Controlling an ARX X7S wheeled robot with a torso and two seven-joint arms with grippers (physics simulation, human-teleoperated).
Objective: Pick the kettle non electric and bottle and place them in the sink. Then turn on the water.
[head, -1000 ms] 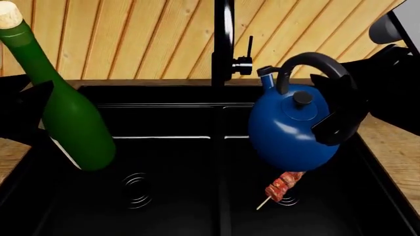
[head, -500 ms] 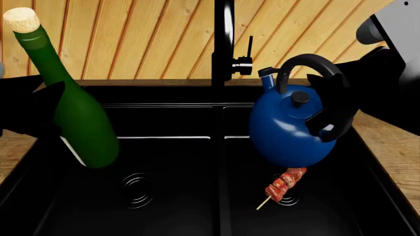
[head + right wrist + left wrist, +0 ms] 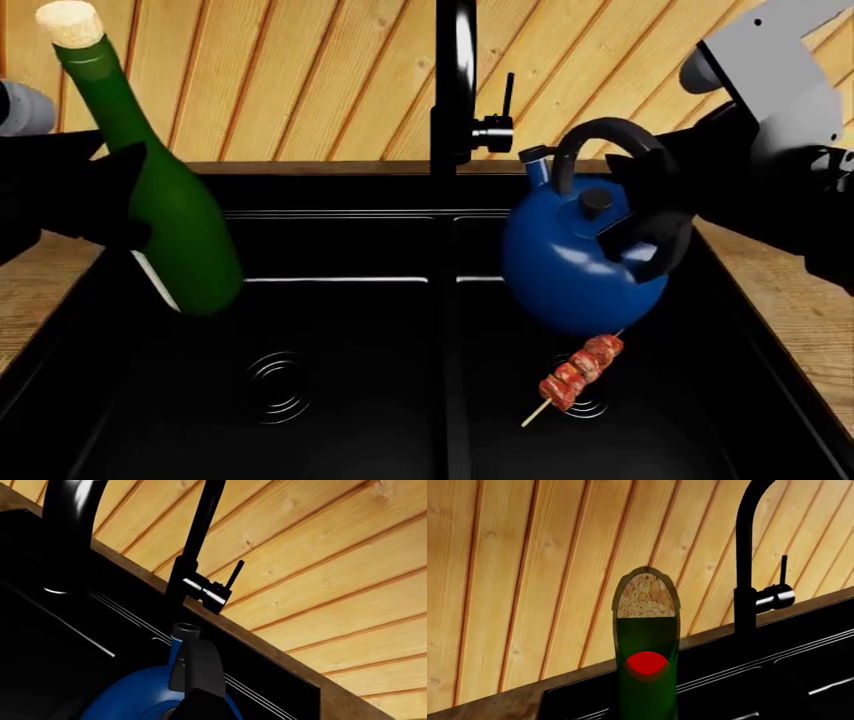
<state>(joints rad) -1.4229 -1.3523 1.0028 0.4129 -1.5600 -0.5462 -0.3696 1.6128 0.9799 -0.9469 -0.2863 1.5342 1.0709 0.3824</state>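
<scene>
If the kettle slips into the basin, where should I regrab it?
Probably take the kettle by its arched black handle, coming from above with the tool closing across the arch. The round glossy body offers no flat sides, while the handle stands clear above the lid knob and gives a narrow bar.

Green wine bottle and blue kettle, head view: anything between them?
In the head view, the tall black faucet and the sink's central divider lie between the glossy green wine bottle and the round blue kettle; otherwise only open basin.
</scene>
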